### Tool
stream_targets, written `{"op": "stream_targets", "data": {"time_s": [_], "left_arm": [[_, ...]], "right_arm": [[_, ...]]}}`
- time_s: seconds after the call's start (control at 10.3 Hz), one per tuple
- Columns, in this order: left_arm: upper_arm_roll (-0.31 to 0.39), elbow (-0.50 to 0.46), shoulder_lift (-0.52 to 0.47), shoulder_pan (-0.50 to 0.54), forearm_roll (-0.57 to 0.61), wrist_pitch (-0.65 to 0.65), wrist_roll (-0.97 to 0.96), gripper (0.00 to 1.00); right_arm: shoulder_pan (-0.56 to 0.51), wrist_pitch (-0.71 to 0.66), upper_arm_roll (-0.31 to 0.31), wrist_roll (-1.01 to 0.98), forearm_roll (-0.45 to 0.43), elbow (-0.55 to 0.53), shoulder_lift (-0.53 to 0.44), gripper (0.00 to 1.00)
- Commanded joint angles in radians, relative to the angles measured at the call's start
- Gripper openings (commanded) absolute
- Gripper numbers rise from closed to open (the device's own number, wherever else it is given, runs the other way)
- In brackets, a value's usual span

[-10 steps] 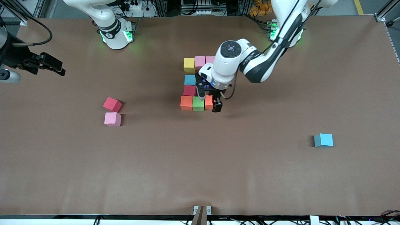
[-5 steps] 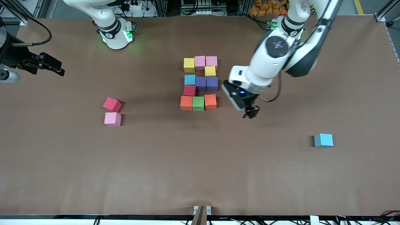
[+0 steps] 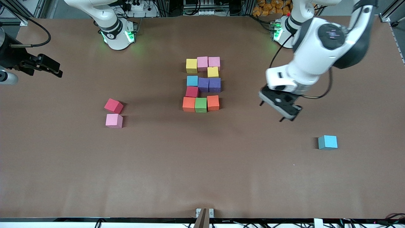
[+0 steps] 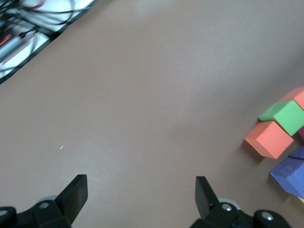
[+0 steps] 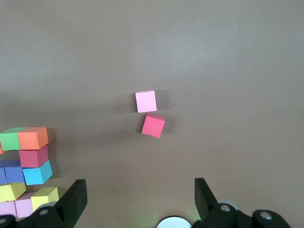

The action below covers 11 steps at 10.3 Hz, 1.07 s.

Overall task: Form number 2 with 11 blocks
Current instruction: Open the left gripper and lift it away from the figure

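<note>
Number 2 (image 3: pixel 202 84) looks complete – left gripper (image 3: pixel 280 109) open and empty over bare counter (image 3: pixel 221 164), right gripper (image 3: pixel 50 68) open, waiting – next: park.

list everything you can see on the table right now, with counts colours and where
number 2: eleven blocks; yellow, two pink, yellow, light blue, two purple, red, orange, green, orange; mid-table
loose red block: one, toward the right arm's end
loose pink block: one, beside the red one, nearer the front camera
loose light blue block: one, toward the left arm's end, nearer the front camera than the number 2
table: one, brown
left pincer: open, empty, over bare table between the number 2 and the light blue block
right pincer: open, empty, waiting at the right arm's end
</note>
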Motion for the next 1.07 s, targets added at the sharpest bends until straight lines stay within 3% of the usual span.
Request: {"op": "stream_targets", "data": {"time_s": [0.0, 0.29, 0.58, 0.97], "left_arm": [[0.002, -0.006, -0.062, 0.077, -0.028, -0.041, -0.016, 1.0], [0.057, -0.004, -0.09, 0.149, -0.028, -0.101, -0.025, 1.0], [0.12, 0.098, -0.084, 0.183, -0.022, -0.27, -0.056, 1.0], [0.163, 0.207, -0.095, 0.175, -0.002, -0.485, -0.276, 1.0]], "right_arm": [[0.004, -0.015, 0.004, 0.001, -0.016, 0.022, 0.007, 1.0], [0.007, -0.016, 0.005, 0.001, -0.013, 0.022, 0.005, 1.0], [0.013, -0.016, 0.005, 0.001, -0.013, 0.022, 0.005, 1.0], [0.014, -0.015, 0.005, 0.001, -0.013, 0.022, 0.005, 1.0]]}}
